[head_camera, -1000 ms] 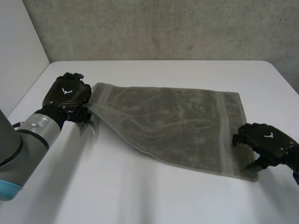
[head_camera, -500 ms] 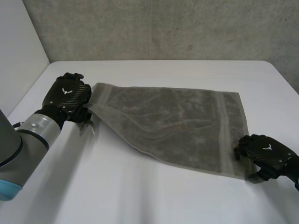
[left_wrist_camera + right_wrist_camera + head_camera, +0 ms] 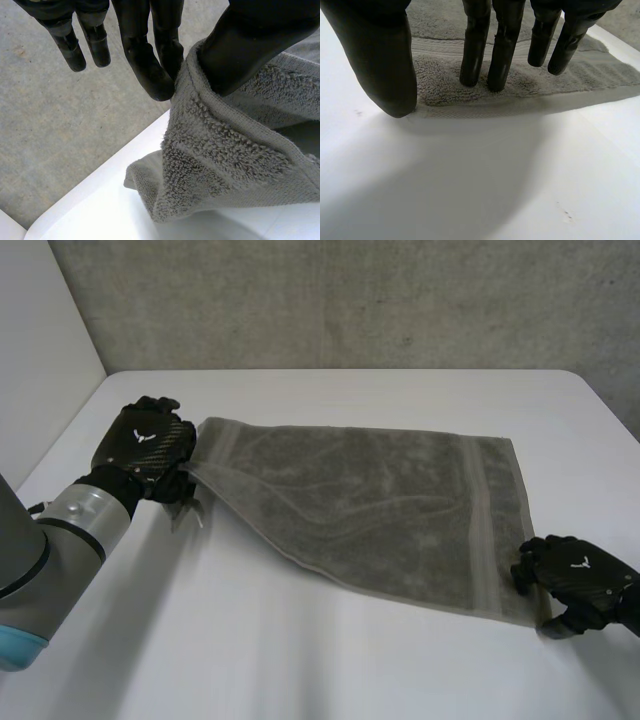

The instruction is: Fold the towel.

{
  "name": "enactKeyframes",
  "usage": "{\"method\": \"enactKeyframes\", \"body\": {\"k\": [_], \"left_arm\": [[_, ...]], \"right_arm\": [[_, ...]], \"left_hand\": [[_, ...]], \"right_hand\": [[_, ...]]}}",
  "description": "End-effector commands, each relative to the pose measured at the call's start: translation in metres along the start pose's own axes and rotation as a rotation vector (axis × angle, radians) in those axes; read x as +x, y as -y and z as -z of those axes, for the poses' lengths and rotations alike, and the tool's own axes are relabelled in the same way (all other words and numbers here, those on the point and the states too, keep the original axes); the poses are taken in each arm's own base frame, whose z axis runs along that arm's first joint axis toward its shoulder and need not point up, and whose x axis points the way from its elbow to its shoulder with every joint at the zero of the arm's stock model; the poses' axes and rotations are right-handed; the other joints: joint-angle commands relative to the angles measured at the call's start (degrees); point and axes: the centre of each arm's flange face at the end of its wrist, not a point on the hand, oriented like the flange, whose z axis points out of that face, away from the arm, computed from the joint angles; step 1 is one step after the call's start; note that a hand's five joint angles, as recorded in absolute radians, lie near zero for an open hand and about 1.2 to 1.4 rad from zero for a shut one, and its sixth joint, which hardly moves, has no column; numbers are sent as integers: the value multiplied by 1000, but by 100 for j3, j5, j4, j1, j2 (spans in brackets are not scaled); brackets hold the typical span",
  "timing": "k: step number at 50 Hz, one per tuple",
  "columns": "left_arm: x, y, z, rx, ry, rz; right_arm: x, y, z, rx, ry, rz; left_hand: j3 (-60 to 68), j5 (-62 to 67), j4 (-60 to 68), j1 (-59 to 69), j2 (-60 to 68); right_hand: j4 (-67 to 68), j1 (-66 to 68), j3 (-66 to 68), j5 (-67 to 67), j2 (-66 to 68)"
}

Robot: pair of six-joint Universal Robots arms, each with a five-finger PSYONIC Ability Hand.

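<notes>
In the left wrist view, a bunched corner of the grey terry towel (image 3: pixel 225 165) is pinched between the thumb (image 3: pixel 250 45) and the nearest fingers (image 3: pixel 150 60) of the left hand, while the other fingers are held straight and clear of the cloth. In the right wrist view, the fingertips (image 3: pixel 475 55) of the right hand are held over the terry strip between the woven band and the hem. Its thumb (image 3: pixel 385 65) is placed on the white table just at the hem, apart from the fingers, and nothing is clasped. In the head view, the towel (image 3: pixel 370 505) is seen spread over the middle of the table (image 3: pixel 300 660), with its left end raised at the left hand (image 3: pixel 145 440). The pinched corner is hidden under that hand, and the near right corner is partly covered by the right hand (image 3: pixel 578 575). A small white mark is carried on the back of each hand, too small to be read. The left arm (image 3: pixel 60 530) is cut off at the edge of the view. A concrete wall (image 3: pixel 350 300) is seen behind the table.
</notes>
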Motion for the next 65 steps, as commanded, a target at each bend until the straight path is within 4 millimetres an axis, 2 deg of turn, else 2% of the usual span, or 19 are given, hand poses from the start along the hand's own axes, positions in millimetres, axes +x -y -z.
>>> {"method": "enactKeyframes", "body": {"k": [1, 2, 3, 5, 25, 26, 27, 31, 33, 65], "left_arm": [[0, 0, 0, 0, 1, 0], [0, 0, 0, 0, 1, 0], [0, 0, 0, 0, 1, 0], [0, 0, 0, 0, 1, 0], [0, 0, 0, 0, 0, 0], [0, 0, 0, 0, 0, 0], [0, 0, 0, 0, 0, 0], [0, 0, 0, 0, 0, 0], [0, 0, 0, 0, 1, 0], [-1, 0, 0, -1, 3, 0]], "right_arm": [[-2, -1, -1, -1, 9, -6], [-2, -1, -1, 0, 8, -5], [-2, -1, -1, 0, 8, -5], [-1, -1, -1, 0, 7, -7], [5, 2, -1, 7, -8, -15], [6, 3, -1, 8, -10, -14], [5, 4, 0, 8, -12, -11], [6, 5, 2, 9, -16, -10], [6, 6, 4, 6, -15, -20], [3, -2, 1, -5, -4, -33]], "left_hand": [[-288, 354, -321, 489, 271], [-288, 354, -321, 489, 271], [-288, 354, -321, 489, 271], [-288, 354, -321, 489, 271], [-288, 354, -321, 489, 271], [-288, 354, -321, 489, 271], [-288, 354, -321, 489, 271], [-288, 354, -321, 489, 271], [-288, 354, -321, 489, 271], [-288, 354, -321, 489, 271]], "right_hand": [[-332, 1159, -202, 1147, 1182], [-332, 1908, -202, 1896, 1932], [-332, 1916, -202, 1904, 1939], [-332, 3506, -202, 3494, 3529], [-332, 3575, -202, 3563, 3598], [-332, 3115, -202, 3103, 3138], [-332, 1845, -202, 1832, 1868], [-332, 1445, -202, 1433, 1468], [-332, 675, -202, 663, 699], [-332, 234, -202, 222, 257]]}}
